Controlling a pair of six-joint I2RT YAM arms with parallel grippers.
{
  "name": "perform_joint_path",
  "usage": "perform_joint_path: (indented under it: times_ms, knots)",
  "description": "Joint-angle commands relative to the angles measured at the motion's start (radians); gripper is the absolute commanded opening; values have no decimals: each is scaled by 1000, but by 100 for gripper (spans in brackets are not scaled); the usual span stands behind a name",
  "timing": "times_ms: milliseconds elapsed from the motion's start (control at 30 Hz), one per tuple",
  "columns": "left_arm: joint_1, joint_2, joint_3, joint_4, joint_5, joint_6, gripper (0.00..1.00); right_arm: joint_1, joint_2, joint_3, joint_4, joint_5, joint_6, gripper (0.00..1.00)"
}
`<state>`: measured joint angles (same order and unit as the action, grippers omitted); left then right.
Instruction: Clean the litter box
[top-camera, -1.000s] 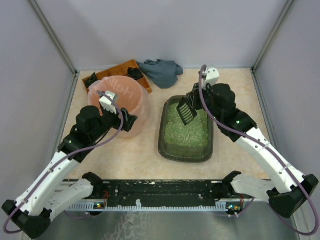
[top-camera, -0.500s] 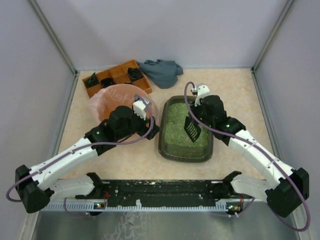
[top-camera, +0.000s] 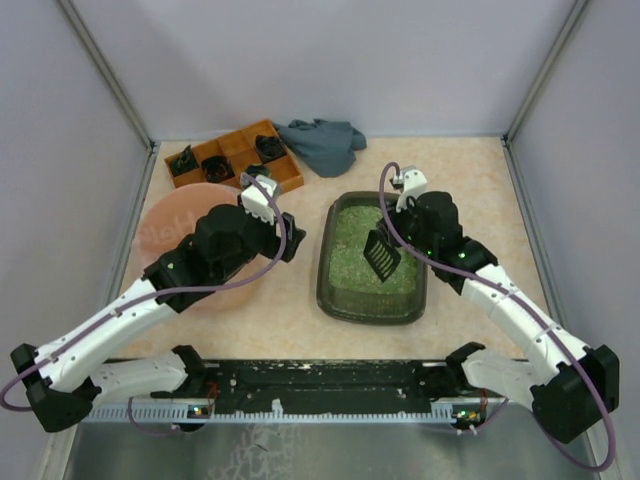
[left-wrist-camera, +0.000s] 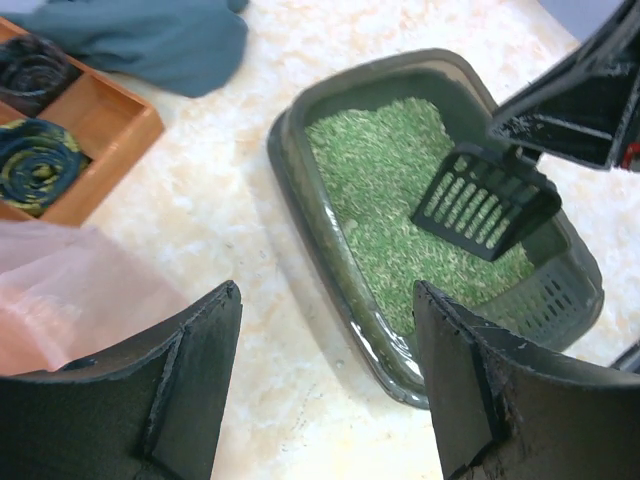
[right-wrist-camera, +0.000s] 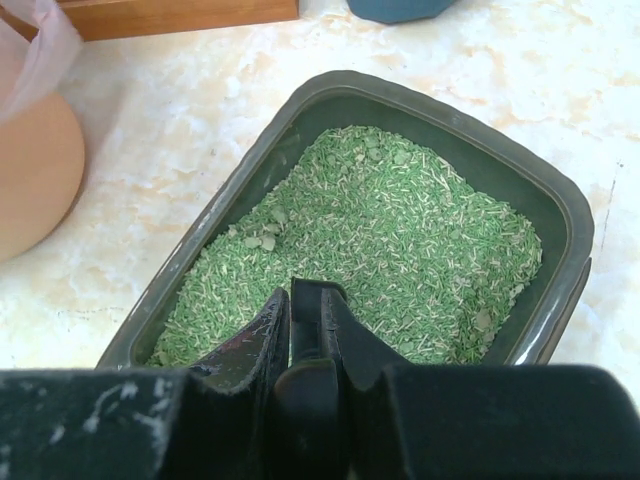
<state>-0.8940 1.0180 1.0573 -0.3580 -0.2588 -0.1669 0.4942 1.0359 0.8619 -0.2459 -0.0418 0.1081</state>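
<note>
Litter box (top-camera: 370, 313) sat centre-right on the tabletop (top-camera: 470, 180), w/ pale green granules inside. R hand (right-wrist-camera: 305, 340) hung directly over its far part, clenched on the handle of a black slotted scoop (top-camera: 381, 254). Scoop blade was over the granules; contact unclear. L hand (left-wrist-camera: 325, 335) hovered just left of the box, over bare tabletop, fingers spread, nothing btwn them. Pink-bagged bin (top-camera: 165, 228) lay further left, partly under the L arm. Orange compartment tray (top-camera: 292, 182) & grey cloth (top-camera: 325, 145) were at the back.
</note>
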Motion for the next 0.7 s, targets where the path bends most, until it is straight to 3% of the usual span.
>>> perform_joint_path:
  times_ms: [0,200,400,667]
  knots:
    - [16,-11,44,-80,-108,21,74,-6,-27,34,70,-34,10,0]
    - [39,-23,76,-192,-178,-60,73,-7,-41,24,67,-34,26,0]
    - [41,-43,136,-310,-290,-108,81,-6,-44,16,69,-54,38,0]
    - [79,27,151,-391,-301,-136,83,-6,-41,9,71,-69,51,0]
